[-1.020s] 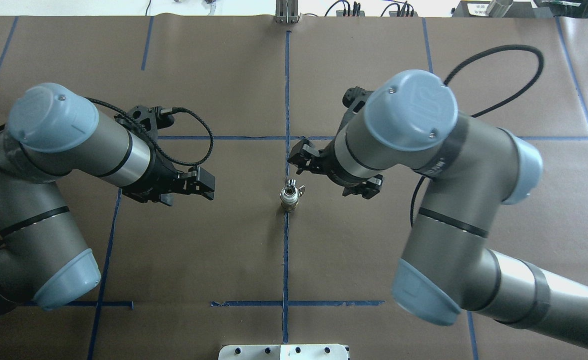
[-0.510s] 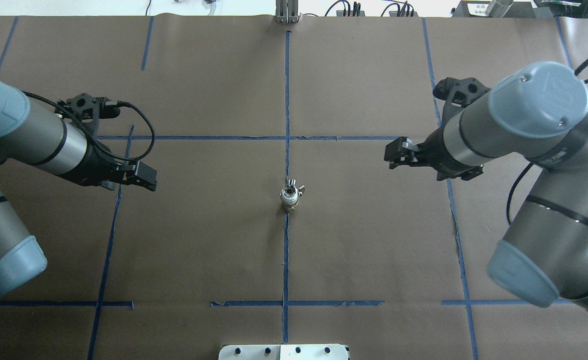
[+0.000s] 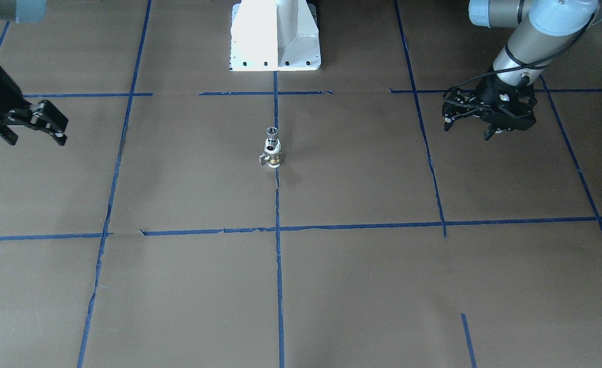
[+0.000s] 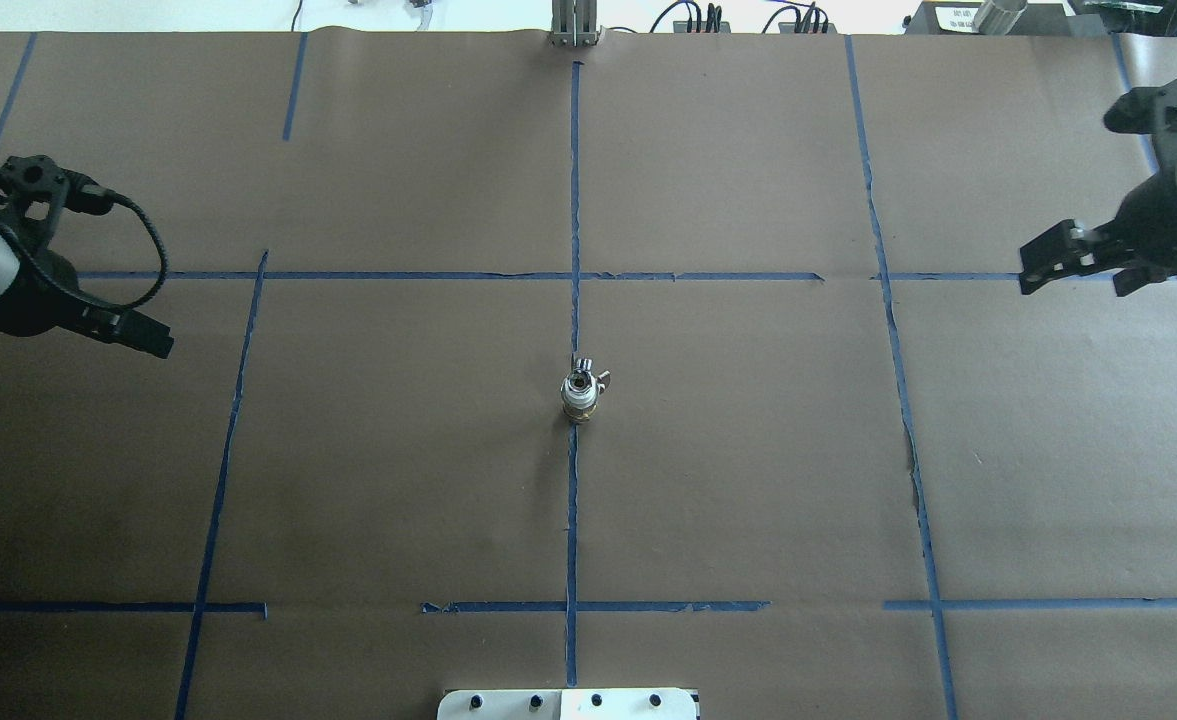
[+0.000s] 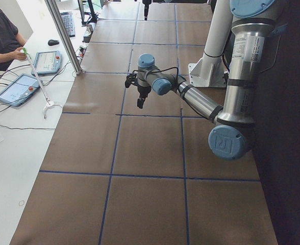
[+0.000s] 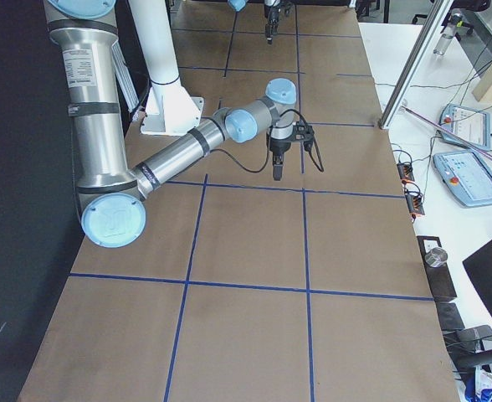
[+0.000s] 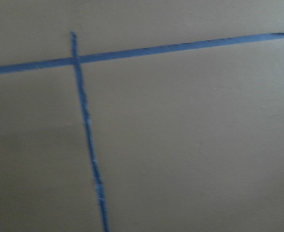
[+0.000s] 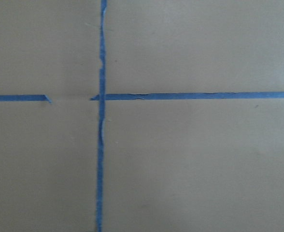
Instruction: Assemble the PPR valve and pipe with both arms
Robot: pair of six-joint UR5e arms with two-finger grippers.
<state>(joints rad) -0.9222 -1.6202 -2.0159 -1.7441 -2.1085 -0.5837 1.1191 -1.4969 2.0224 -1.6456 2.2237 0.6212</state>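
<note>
The PPR valve [image 3: 273, 157] stands upright on the centre tape line, brass and white at its foot, its small lever to one side. The silver pipe [image 3: 272, 133] sits on top of it, open end up. From overhead the valve [image 4: 580, 400] and the pipe [image 4: 578, 381] show end-on. My left gripper [image 4: 140, 340] is open and empty far off at the table's left; it also shows in the front view [image 3: 467, 129]. My right gripper [image 4: 1073, 286] is open and empty far off at the right, and in the front view [image 3: 35, 137]. Both wrist views show only paper and tape.
Brown paper with blue tape lines [image 4: 575, 200] covers the table. The white robot pedestal [image 3: 275, 36] stands at the near edge. A metal post [image 4: 574, 25] and cables sit at the far edge. Tablets [image 5: 22, 87] and an operator are beside the table.
Both arms have swung outward from beside the valve to the table's left and right sides. The valve with the pipe on it has not moved.
</note>
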